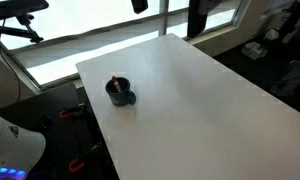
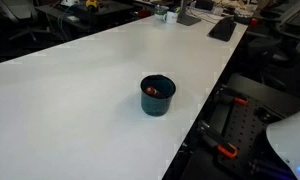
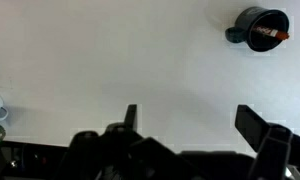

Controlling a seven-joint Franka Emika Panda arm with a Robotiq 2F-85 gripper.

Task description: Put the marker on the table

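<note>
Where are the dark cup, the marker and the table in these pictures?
dark cup (image 2: 157, 105): in an exterior view, on its outer wall.
marker (image 3: 272, 35): wrist view, on its reddish stretch inside the dark cup.
table (image 1: 200, 90): in an exterior view, on a bare white part.

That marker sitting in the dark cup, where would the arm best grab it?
Probably its upper end, coming from straight above. The marker rests inside the cup, whose wall blocks any sideways approach, so only the part near the rim is reachable. The gripper is open and away from it.
</note>
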